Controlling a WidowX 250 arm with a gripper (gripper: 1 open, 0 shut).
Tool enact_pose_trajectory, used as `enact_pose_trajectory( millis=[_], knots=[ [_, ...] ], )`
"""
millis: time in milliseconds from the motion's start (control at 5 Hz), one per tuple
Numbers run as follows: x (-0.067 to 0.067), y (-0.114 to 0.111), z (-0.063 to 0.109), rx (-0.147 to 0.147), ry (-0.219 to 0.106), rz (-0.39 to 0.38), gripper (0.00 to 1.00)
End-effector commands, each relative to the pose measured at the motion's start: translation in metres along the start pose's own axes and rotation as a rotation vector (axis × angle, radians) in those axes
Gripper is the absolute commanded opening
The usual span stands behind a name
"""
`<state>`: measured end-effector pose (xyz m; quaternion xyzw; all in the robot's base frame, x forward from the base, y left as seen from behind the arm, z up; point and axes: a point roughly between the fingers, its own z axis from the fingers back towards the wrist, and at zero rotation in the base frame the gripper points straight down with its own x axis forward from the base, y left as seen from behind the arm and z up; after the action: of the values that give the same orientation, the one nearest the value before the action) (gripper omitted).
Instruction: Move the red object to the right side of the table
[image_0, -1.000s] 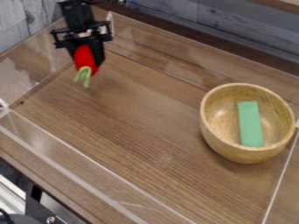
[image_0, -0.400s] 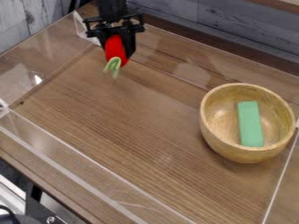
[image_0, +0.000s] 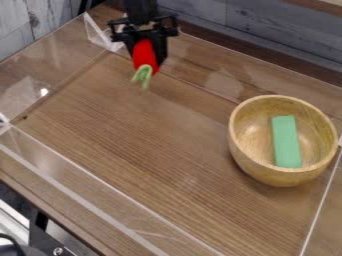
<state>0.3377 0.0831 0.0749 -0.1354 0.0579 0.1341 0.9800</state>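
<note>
Camera: black gripper (image_0: 144, 50) clamps glossy rounded red object (image_0: 146, 57).

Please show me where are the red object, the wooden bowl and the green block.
red object (image_0: 146, 54): camera view, on its red body.
wooden bowl (image_0: 246, 158): camera view, on its near left rim.
green block (image_0: 285, 140): camera view, on its top face.

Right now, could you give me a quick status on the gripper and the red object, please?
Gripper shut on the red object, lifted off the table. Wooden bowl with green block sits at right.
</note>
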Motion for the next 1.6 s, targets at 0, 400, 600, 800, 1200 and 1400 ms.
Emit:
enact_pose_trajectory(
  millis=[0,400,600,800,1200,1400],
  knots=[
    [-0.001,-0.018,0.008,0.001,-0.055,0.002,0.0],
    [-0.007,-0.021,0.021,-0.023,-0.079,0.074,0.0],
    [-0.007,-0.023,0.014,-0.035,-0.095,0.126,0.0],
    [-0.006,-0.025,0.009,-0.047,-0.109,0.173,0.0],
    [-0.012,-0.019,-0.007,-0.079,-0.099,0.121,0.0],
    [-0.01,-0.016,0.014,-0.098,-0.092,0.078,0.0]
  ],
)
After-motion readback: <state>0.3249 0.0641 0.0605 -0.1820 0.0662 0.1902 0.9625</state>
